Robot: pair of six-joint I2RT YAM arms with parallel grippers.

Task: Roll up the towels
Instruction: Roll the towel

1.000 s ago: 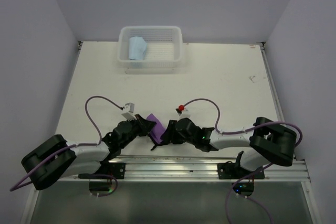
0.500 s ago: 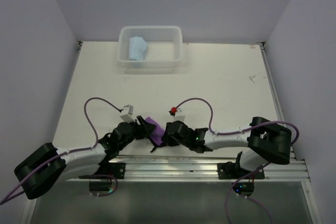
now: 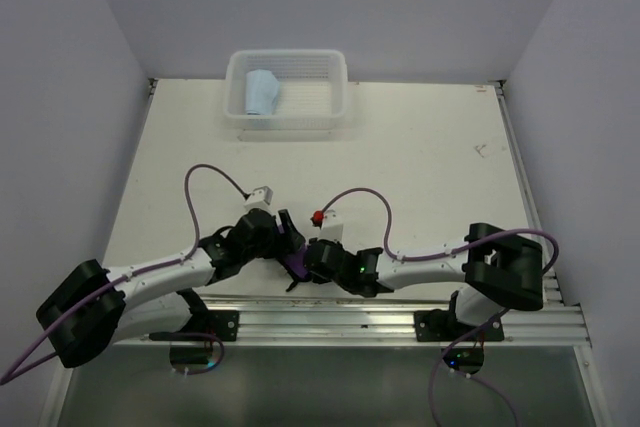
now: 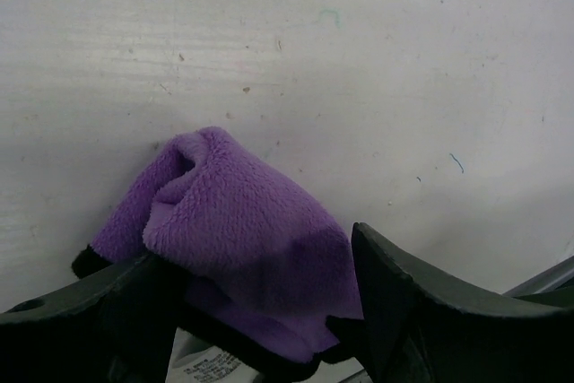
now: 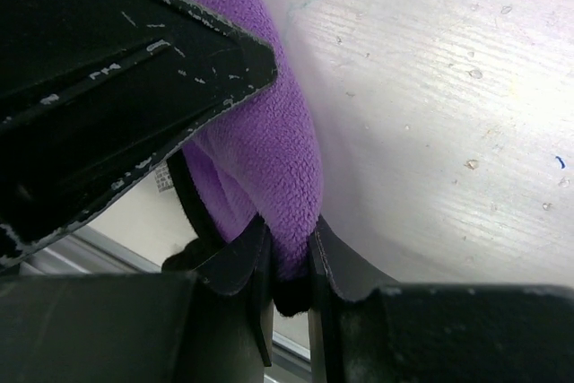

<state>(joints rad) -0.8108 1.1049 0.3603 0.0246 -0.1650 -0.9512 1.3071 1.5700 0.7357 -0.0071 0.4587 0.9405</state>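
Rolling looks to be under way on the second cloth. A small, plush purple towel (image 4: 235, 213), black along its hem, sits bunched at the lower centre of the overhead frame. It is on the near edge of the white table (image 3: 420, 167), just above the metal rail (image 3: 400, 309).

Both arms meet over it. The left gripper (image 3: 284, 237) has the bundle between its two black fingers, which stand fairly wide apart, with the folded bulk of the cloth filling the gap and touching both. The right gripper (image 5: 289, 244) has its fingers drawn narrow, pinching a thin fold at the hem of the same towel. It is close against the left gripper's body, which fills the upper left of the right wrist view.

The other cloth, a light blue towel (image 3: 262, 93), lies as a compact roll in the left part of the white slatted plastic basket (image 3: 335, 75). The basket is at the upper centre of the overhead frame, well apart from the arms, so that half of the task looks done.

The purple towel reads as folded over itself, not yet a tidy cylinder. The next move probably calls for one gripper to hold the pinched edge while the other turns the loose part round it. Care is needed so that the crowded grippers do not foul each other and the cloth does not slip off the near edge.

No brand shows. A white tag (image 4: 204, 367) with dark print peeks out under the towel at the bottom of the left wrist view, and its lettering is too small to read.
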